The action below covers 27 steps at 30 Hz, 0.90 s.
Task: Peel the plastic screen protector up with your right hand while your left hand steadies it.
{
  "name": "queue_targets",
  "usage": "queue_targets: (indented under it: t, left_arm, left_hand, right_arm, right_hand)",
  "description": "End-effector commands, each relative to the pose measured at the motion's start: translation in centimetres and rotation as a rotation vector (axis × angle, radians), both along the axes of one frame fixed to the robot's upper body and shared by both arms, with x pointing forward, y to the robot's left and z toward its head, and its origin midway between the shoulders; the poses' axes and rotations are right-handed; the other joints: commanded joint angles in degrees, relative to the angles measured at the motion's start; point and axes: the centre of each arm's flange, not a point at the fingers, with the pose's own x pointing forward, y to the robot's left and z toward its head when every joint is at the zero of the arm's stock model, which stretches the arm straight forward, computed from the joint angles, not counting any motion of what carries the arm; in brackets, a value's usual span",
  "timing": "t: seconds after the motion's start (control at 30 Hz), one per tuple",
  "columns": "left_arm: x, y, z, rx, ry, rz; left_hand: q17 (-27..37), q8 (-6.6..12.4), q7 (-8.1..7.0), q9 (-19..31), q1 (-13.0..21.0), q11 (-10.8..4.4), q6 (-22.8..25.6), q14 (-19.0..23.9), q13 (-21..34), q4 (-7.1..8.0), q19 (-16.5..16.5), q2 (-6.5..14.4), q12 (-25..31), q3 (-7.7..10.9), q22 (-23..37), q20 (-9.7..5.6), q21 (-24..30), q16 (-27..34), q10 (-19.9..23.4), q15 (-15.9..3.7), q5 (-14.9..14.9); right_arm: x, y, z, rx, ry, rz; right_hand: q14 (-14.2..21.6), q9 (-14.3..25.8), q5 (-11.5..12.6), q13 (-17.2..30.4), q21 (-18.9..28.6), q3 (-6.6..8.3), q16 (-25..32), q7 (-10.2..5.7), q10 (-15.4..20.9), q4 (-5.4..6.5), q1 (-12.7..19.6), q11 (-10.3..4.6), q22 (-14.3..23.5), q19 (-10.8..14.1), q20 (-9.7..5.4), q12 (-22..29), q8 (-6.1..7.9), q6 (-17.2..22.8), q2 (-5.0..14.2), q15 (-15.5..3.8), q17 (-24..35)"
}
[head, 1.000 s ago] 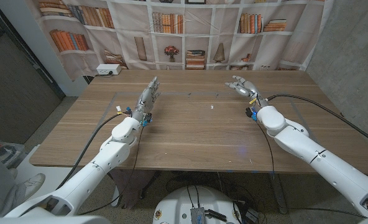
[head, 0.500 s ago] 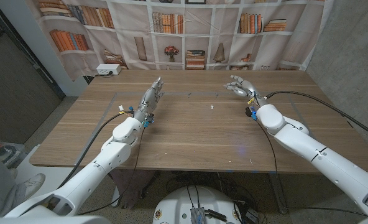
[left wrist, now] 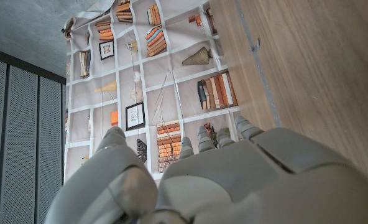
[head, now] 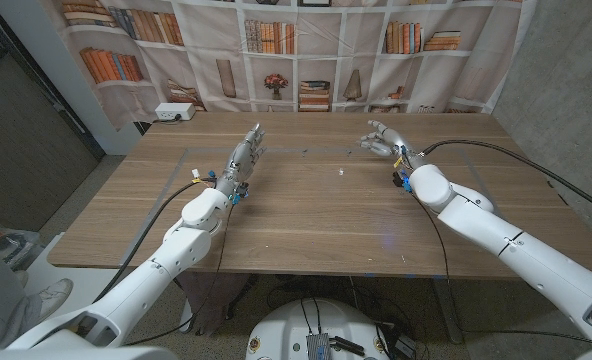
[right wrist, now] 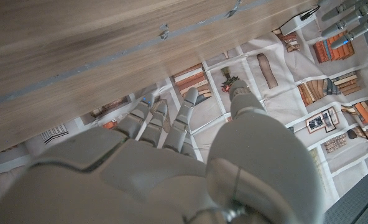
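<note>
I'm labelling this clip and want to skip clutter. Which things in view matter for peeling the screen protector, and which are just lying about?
For the job:
clear plastic sheet, faintly outlined on the table
left robot hand, holding nothing
right robot hand, holding nothing

Lying about:
white box by the table's far left corner
small white speck mid-table
bookshelf-print backdrop

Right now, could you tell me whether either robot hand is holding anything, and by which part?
Nothing is held: the left robot hand and the right robot hand both hover over the wooden table with fingers apart.
</note>
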Motion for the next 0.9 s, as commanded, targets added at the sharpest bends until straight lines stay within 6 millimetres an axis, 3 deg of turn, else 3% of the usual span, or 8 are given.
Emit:
queue_targets:
  t: [0.03,0.13,0.17,0.27,0.47,0.53,0.63,0.9]
  left_arm:
    - [-0.5,-0.1,0.4,0.022,-0.005,0.002]
    - [-0.5,0.0,0.3,0.009,-0.013,-0.001]
    - [-0.5,0.0,0.4,0.007,-0.015,0.001]
    - [-0.4,0.0,0.2,0.013,-0.006,-0.008]
    - [0.0,-0.1,0.5,0.021,-0.002,-0.029]
    - [0.0,-0.1,0.7,0.034,-0.002,-0.018]
    - [0.2,-0.2,0.8,0.032,0.000,-0.025]
    - [0.2,0.1,0.9,0.034,0.009,-0.026]
  left_hand:
    - [0.06,0.30,0.18,0.13,-0.45,0.16,0.31,-0.34,0.23,-0.03,-0.02,0.07,0.34,-0.33,0.07,0.29,0.08,0.33,0.33,0.43,0.53]
    - [0.07,0.35,0.24,0.13,-0.50,0.13,0.44,-0.35,0.23,0.00,-0.04,0.09,0.34,-0.35,0.07,0.31,0.07,0.33,0.36,0.44,0.53]
    - [0.07,0.36,0.23,0.13,-0.51,0.10,0.48,-0.35,0.23,0.00,-0.05,0.10,0.34,-0.36,0.07,0.30,0.07,0.33,0.35,0.44,0.53]
    - [0.07,0.39,0.27,0.13,-0.55,0.18,0.53,-0.36,0.23,0.02,-0.06,0.11,0.35,-0.38,0.07,0.31,0.07,0.33,0.40,0.46,0.53]
    - [0.08,0.44,0.28,0.13,-0.63,0.24,0.67,-0.37,0.23,0.06,-0.07,0.15,0.44,-0.43,0.08,0.32,0.08,0.34,0.66,0.54,0.52]
    - [0.08,0.45,0.29,0.13,-0.65,0.30,0.71,-0.37,0.23,0.07,-0.08,0.15,0.43,-0.44,0.08,0.33,0.08,0.35,0.64,0.56,0.52]
    - [0.08,0.48,0.30,0.13,-0.68,0.19,0.78,-0.37,0.23,0.09,-0.08,0.16,0.42,-0.47,0.08,0.32,0.08,0.35,0.62,0.61,0.52]
    - [0.08,0.69,0.26,0.12,-0.78,0.22,1.43,-0.19,0.23,0.12,0.13,0.21,0.47,-0.56,0.08,0.32,0.16,0.43,0.85,0.66,0.50]
  right_arm:
    - [0.5,1.6,0.4,-0.133,-0.002,-0.045]
    - [0.6,2.1,0.5,-0.155,-0.001,-0.048]
    - [0.7,2.3,0.5,-0.164,0.000,-0.047]
    - [0.9,2.8,0.7,-0.194,-0.008,-0.057]
    - [1.3,3.5,1.3,-0.256,-0.014,-0.065]
    - [1.3,3.7,1.4,-0.270,-0.015,-0.068]
    - [1.3,4.0,1.2,-0.282,-0.011,-0.080]
    - [1.5,4.7,0.7,-0.340,0.001,-0.115]
  right_hand:
    - [-0.27,0.25,0.08,0.14,-0.31,0.06,-0.04,0.05,-0.16,0.24,0.65,0.54,0.11,-0.18,0.52,0.01,-0.29,-0.80,0.07,-0.14,0.14]
    - [-0.38,0.25,0.06,0.18,-0.45,0.02,-0.04,-0.05,-0.01,0.30,0.74,0.55,0.09,-0.35,0.88,0.08,-0.31,-1.11,0.07,-0.25,0.16]
    - [-0.09,0.27,0.03,0.31,-0.44,-0.05,0.14,-0.20,0.03,0.43,0.99,0.60,0.05,0.17,3.45,0.13,-0.19,-1.42,0.02,0.75,0.18]
    - [0.39,0.30,0.06,0.49,-0.49,-0.03,0.31,-0.65,0.28,0.47,1.56,0.37,-0.01,0.80,6.40,0.29,-0.16,-2.12,0.07,1.59,0.17]
    - [0.20,0.33,0.22,0.66,-0.82,0.26,0.18,-0.74,1.18,0.23,2.60,0.10,-0.02,0.52,5.71,0.72,-0.20,-2.88,0.23,0.33,0.11]
    - [0.56,0.35,0.25,0.83,-0.70,0.37,0.27,-0.99,1.78,0.13,3.28,-0.35,-0.06,1.31,7.23,1.03,-0.25,-3.64,0.08,0.77,0.07]
    - [0.73,0.36,0.28,0.93,-0.79,0.36,0.31,-1.37,2.90,0.21,3.52,-0.72,-0.10,1.47,7.72,1.52,-0.26,-4.08,0.00,0.84,0.07]
    - [0.04,0.39,0.36,1.12,-1.36,0.30,0.09,-1.28,2.94,0.47,3.74,-0.56,-0.13,0.60,6.58,1.62,-0.33,-5.08,0.01,-0.05,0.12]
